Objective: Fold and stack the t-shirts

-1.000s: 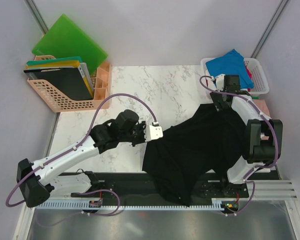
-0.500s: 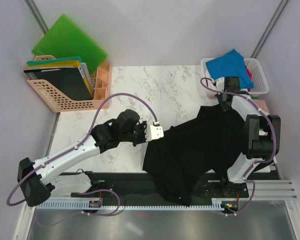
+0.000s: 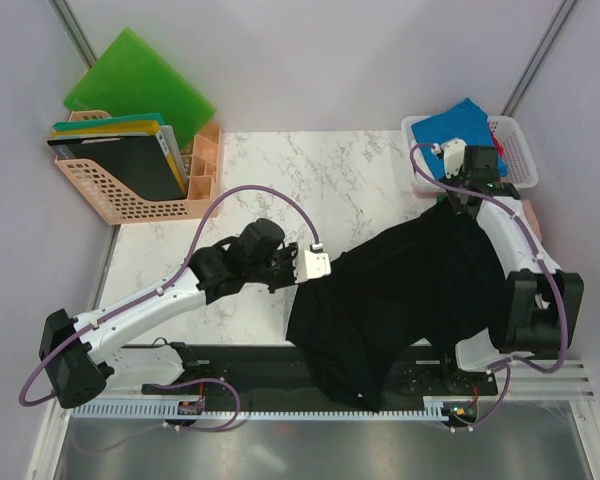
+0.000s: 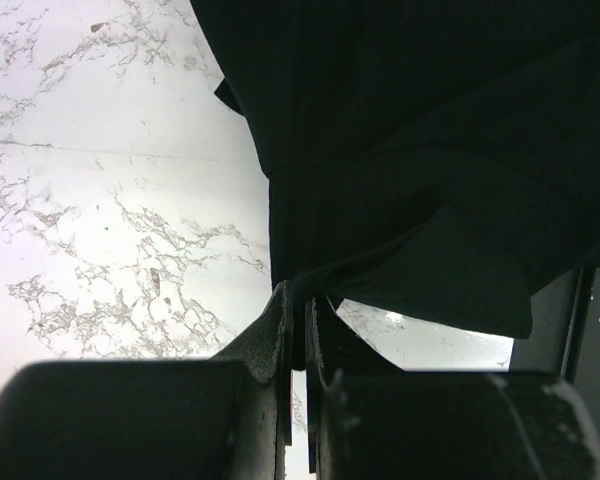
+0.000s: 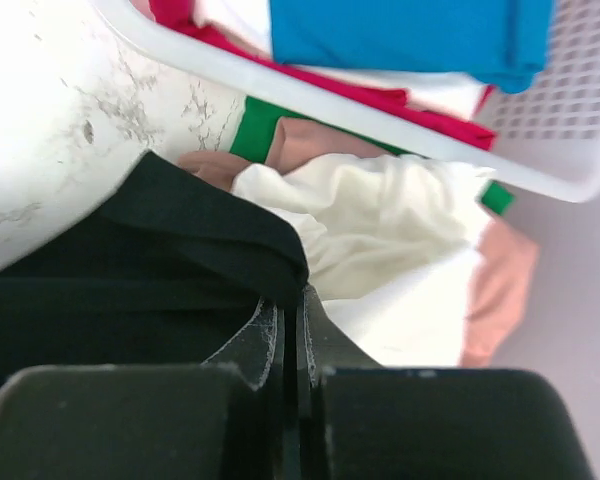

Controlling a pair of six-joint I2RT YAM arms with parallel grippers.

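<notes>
Black tee (image 3: pixel 410 290) btwn L gripper (image 3: pixel 330 266) & R gripper (image 3: pixel 459 199), each tight on its edge.

Pincers: two, left pincer (image 4: pixel 298 300), right pincer (image 5: pixel 288 305)
Black t-shirt (image 3: pixel 400 300): one
Blue t-shirt (image 3: pixel 460 125): one
White basket (image 3: pixel 521 157): one
Peach file rack (image 3: pixel 130 200): one
Desk (image 3: pixel 320 180): one

overhead and close wrist views — common black t-shirt (image 3: pixel 400 290)

Matt black cloth t-shirt (image 3: pixel 400 290), glossy marble tabletop (image 3: pixel 310 170)
</notes>
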